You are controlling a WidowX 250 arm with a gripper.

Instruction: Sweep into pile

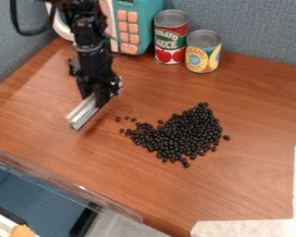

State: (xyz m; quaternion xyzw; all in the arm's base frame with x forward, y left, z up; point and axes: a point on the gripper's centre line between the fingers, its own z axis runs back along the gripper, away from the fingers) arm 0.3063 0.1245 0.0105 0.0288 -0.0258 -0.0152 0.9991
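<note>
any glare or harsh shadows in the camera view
camera view: bright glints along the clear plastic rim at lower left, greyish shine on the red can's lid and yellow can's lid, only soft shadows on the wooden table, and the black beans partly merging in the heap's dark middle

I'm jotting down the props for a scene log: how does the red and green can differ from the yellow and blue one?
The red and green can looks taller; the yellow and blue can is shorter. The red and green can stands beside the teal toy, while the yellow and blue can sits farther from it and nearer the camera. Both stand upright on the wooden table, with grey metal tops.
</note>
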